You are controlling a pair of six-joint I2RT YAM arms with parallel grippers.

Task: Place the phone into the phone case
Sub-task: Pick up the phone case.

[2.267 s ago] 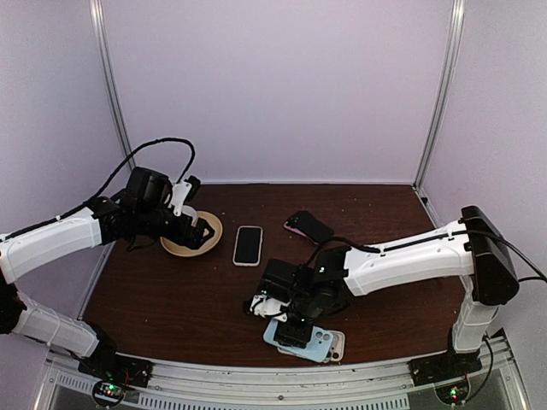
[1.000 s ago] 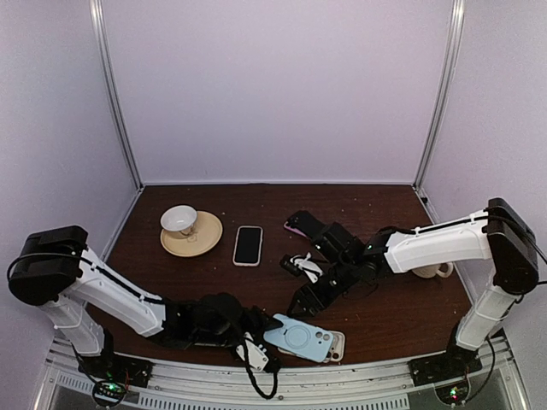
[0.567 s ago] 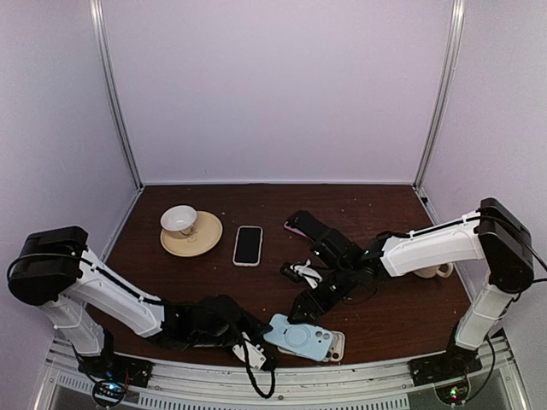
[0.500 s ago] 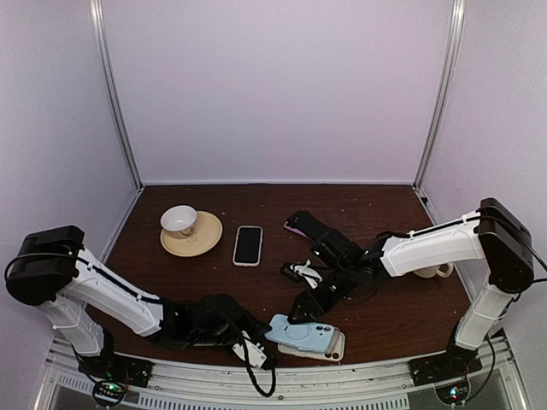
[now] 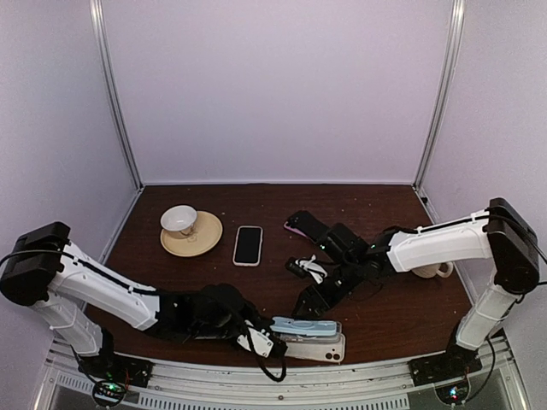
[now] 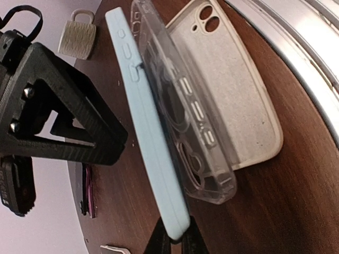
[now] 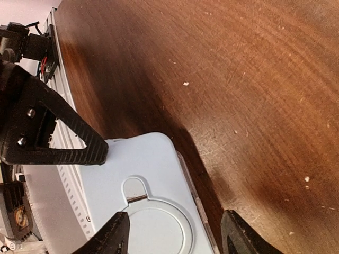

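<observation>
Top view: your left gripper [image 5: 267,338] is clamped on the end of the light-blue case [image 5: 306,325], which stands tipped on edge just above the beige case [image 5: 318,348]. Your right gripper [image 5: 309,301] hangs just behind the beige case, jaws apart, holding nothing. The phone [image 5: 248,245] lies flat well behind the beige case, off to its left, touched by neither arm.

Left wrist view: your fingertips [image 6: 165,239] pinch the light-blue case's end. A clear case [image 6: 183,119] leans between it and the beige case, which lies flat on the table [image 6: 296,201].

Right wrist view: your right fingers [image 7: 114,235] stand spread over the light-blue case's ringed back.
</observation>
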